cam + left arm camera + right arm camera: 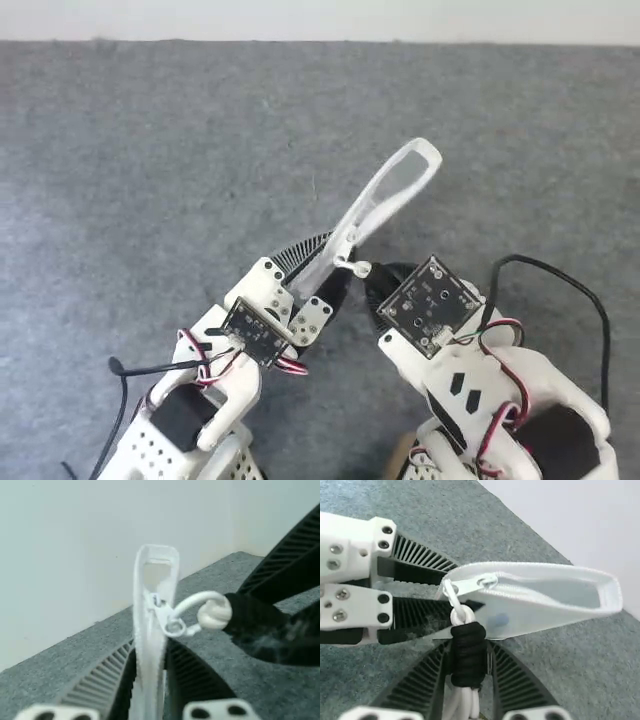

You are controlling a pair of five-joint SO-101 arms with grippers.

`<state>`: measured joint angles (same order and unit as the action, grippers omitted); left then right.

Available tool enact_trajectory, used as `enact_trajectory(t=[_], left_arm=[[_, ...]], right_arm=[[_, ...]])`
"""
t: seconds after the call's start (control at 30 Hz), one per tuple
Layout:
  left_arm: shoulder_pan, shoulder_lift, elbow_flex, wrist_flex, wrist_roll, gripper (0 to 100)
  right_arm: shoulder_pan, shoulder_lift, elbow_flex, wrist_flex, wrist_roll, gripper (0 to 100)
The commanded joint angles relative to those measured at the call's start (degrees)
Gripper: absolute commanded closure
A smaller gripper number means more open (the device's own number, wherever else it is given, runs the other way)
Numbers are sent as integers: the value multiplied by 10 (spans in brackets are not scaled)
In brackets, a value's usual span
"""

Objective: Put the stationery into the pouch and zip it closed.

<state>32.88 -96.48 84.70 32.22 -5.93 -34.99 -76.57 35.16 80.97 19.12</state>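
Where the two arms meet at the near end of the pouch (385,200), I read the left gripper (322,268) clamped on that end, its ribbed fingers (100,680) pressed to either side of the white fabric. Just beside the pouch, my right gripper (468,647) is closed on the black wrap (466,670) of the pull cord (454,602), which loops white through the zip slider (160,611) at the pouch's gripped end. Held this way, the pouch stands on edge, lifted off the grey mat (150,150), angling up and away from both grippers. I can see that the zip is open past the slider.
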Motion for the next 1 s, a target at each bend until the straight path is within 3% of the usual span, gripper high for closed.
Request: enact_trajectory(t=[0.0, 0.23, 0.5, 0.73, 0.97], left_arm=[[1, -11, 2, -19, -17, 991], [1, -11, 7, -1, -18, 991], [1, -11, 6, 2, -18, 991], [1, -11, 6, 2, -18, 991], [1, -11, 7, 2, -18, 991]], right_arm=[[-7, -6, -30, 0, -6, 988], [-7, -4, -23, 0, -46, 828], [-74, -4, 22, -41, -50, 825], [-74, -4, 43, -80, -54, 827], [-2, -4, 96, -159, -54, 829]])
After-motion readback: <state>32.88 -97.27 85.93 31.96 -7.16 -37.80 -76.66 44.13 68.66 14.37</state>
